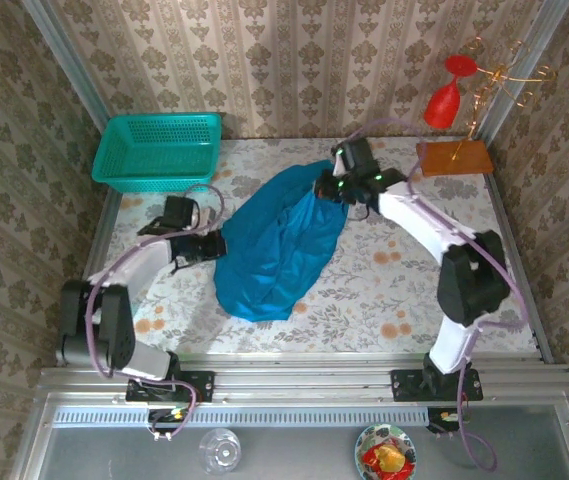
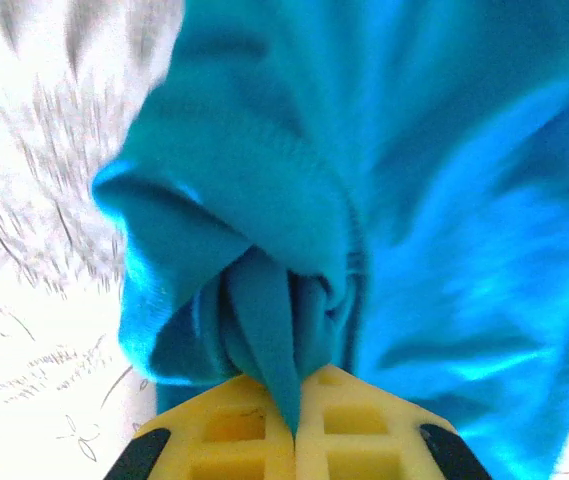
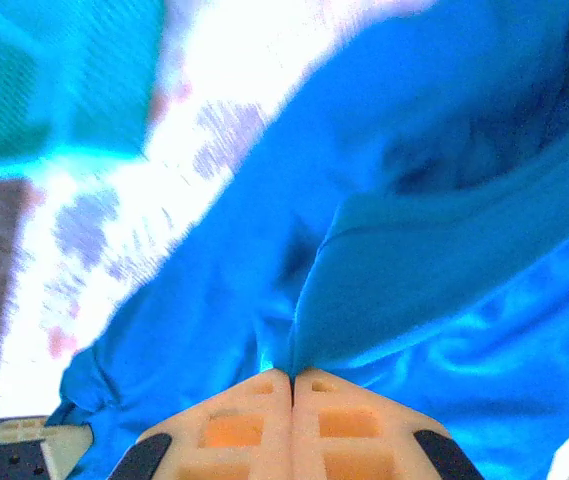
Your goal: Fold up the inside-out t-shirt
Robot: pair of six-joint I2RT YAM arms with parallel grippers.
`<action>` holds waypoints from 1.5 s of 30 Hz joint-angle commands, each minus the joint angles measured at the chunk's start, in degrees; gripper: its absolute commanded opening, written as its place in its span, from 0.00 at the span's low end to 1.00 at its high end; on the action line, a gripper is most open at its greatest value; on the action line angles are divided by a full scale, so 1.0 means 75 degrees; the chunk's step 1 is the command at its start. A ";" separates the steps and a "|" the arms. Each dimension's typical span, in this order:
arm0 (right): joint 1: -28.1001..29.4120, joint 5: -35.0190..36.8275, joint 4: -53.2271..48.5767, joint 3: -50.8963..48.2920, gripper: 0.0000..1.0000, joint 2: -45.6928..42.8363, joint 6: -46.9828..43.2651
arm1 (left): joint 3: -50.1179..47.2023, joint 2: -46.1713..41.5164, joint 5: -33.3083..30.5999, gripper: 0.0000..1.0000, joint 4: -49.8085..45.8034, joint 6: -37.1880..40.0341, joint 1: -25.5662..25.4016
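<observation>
The left hand (image 2: 294, 428) and right hand (image 3: 292, 385) each pinch a fold of the crumpled teal-blue cotton t-shirt (image 1: 279, 245).

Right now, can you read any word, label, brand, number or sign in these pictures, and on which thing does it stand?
None can be read.
The t-shirt shows plain blue cloth, with no print or tag in sight.
The teal basket bears no label.
The wallpaper and the tablecloth carry only floral patterns.
</observation>
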 commanded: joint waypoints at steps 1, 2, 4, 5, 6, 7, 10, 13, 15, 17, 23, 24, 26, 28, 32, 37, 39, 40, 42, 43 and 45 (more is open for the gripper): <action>-0.0430 -0.0128 -0.0597 0.0726 0.00 -0.0691 -0.0266 | 0.1082 -0.1121 0.0576 0.00 -0.0179 -0.0054 0.0396; -0.0524 -0.0195 -0.0730 0.0877 0.00 -0.0800 -0.0311 | 0.1343 -0.1323 0.0758 0.00 -0.0202 -0.0112 0.0540; -0.0755 -0.0264 -0.0928 0.1193 0.00 -0.1055 -0.0399 | 0.2010 -0.1732 0.1110 0.00 -0.0286 -0.0222 0.0859; -0.0836 -0.0310 -0.0994 0.1301 0.00 -0.1153 -0.0431 | 0.2302 -0.1887 0.1199 0.00 -0.0337 -0.0259 0.0993; -0.0955 -0.0349 -0.1034 0.1421 0.00 -0.1249 -0.0477 | 0.2634 -0.2060 0.1288 0.00 -0.0380 -0.0276 0.1135; -0.1054 -0.0340 -0.1135 0.1544 0.00 -0.1344 -0.0524 | 0.2968 -0.2207 0.1329 0.00 -0.0427 -0.0311 0.1273; -0.1396 -0.0347 -0.1421 0.1848 0.00 -0.1574 -0.0645 | 0.3866 -0.2517 0.1388 0.00 -0.0495 -0.0406 0.1607; -0.1780 -0.0338 -0.1640 0.2071 0.00 -0.1780 -0.0773 | 0.4655 -0.2623 0.1453 0.00 -0.0608 -0.0480 0.1822; -0.2032 -0.0306 -0.1805 0.2204 0.00 -0.1943 -0.0853 | 0.5046 -0.2590 0.1593 0.00 -0.0674 -0.0549 0.1848; -0.2288 -0.0249 -0.1926 0.2339 0.00 -0.2185 -0.0899 | 0.5267 -0.2488 0.2061 0.00 -0.0638 -0.0780 0.1848; -0.2798 0.0059 -0.2118 0.2700 0.00 -0.2892 -0.1131 | 0.5013 -0.2510 0.3022 0.00 0.0507 -0.1884 0.1774; -0.2822 0.0060 -0.2228 0.2800 0.00 -0.2939 -0.1168 | 0.5001 -0.2543 0.2933 0.00 0.0528 -0.1892 0.1770; -0.2825 -0.0084 -0.2354 0.2927 0.00 -0.3083 -0.1179 | 0.5149 -0.2588 0.2590 0.00 0.0398 -0.1744 0.1775; -0.2819 -0.0459 -0.2390 0.2889 0.00 -0.3236 -0.1078 | 0.5367 -0.2557 0.2147 0.00 0.0309 -0.1520 0.1779; -0.2802 -0.1644 -0.2494 0.2425 0.00 -0.3572 -0.0816 | 0.5975 -0.1961 0.1208 0.00 0.0604 -0.1258 0.1778; -0.2711 -0.2680 -0.2317 0.1168 0.00 -0.4123 -0.0524 | 0.7115 -0.0160 0.0574 0.00 0.0986 -0.1088 0.1315; -0.2674 -0.2656 -0.2256 0.0400 0.00 -0.4417 -0.0462 | 0.7645 0.0737 0.0304 0.00 0.0836 -0.0935 0.0932; -0.2664 -0.2580 -0.2256 -0.0022 0.00 -0.4557 -0.0421 | 0.7968 0.1260 0.0218 0.00 0.0683 -0.0861 0.0700; -0.2638 -0.2522 -0.2243 -0.0816 0.00 -0.4796 -0.0310 | 0.8572 0.2319 0.0173 0.00 0.0374 -0.0604 0.0173; -0.2616 -0.2491 -0.2234 -0.1234 0.00 -0.4907 -0.0183 | 0.9154 0.2962 0.0176 0.00 -0.0074 -0.0348 -0.0148; -0.2532 -0.2472 -0.2128 -0.1982 0.00 -0.5084 0.0056 | 1.0639 0.4509 0.0312 0.06 -0.1377 0.0292 -0.0759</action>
